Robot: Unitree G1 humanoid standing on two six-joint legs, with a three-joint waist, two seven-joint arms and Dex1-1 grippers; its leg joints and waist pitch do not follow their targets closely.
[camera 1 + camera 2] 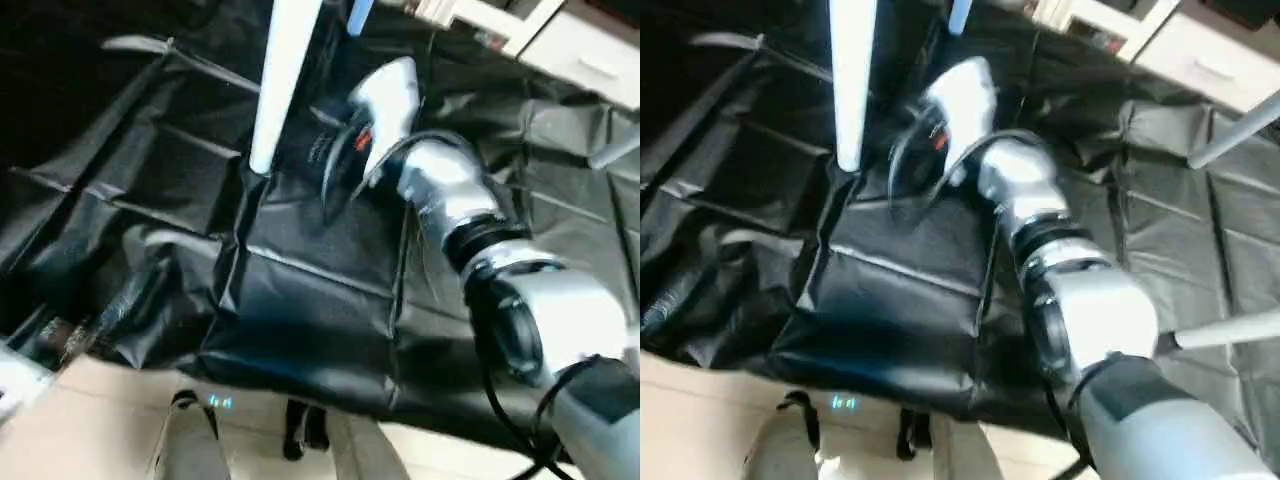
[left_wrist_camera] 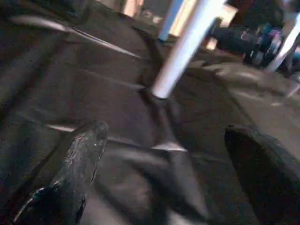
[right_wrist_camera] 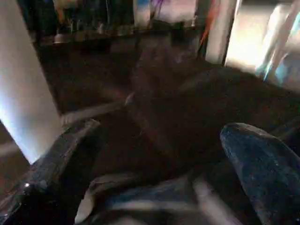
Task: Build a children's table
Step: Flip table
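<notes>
Over the worktop's middle, the right gripper (image 1: pixel 335 165) hung wide open and empty beside an upright leg (image 1: pixel 280 85); a careless swing risked toppling it.

Black-draped work table (image 1: pixel 300 300), white leg (image 1: pixel 280 80) standing on it

We see the bench draped in black sheeting (image 1: pixel 300 290), smooth and glossy like plastic film, creased into folds that catch white highlights across the middle of the frame. The white leg (image 1: pixel 283 80) at the upper centre looks like smooth plastic with a soft sheen. The right forearm (image 1: pixel 455 195) is silver, metallic-looking and shiny, with a black cable looped beside it. The left end effector's fingers (image 2: pixel 82 154) look matt black and slightly scuffed.
</notes>
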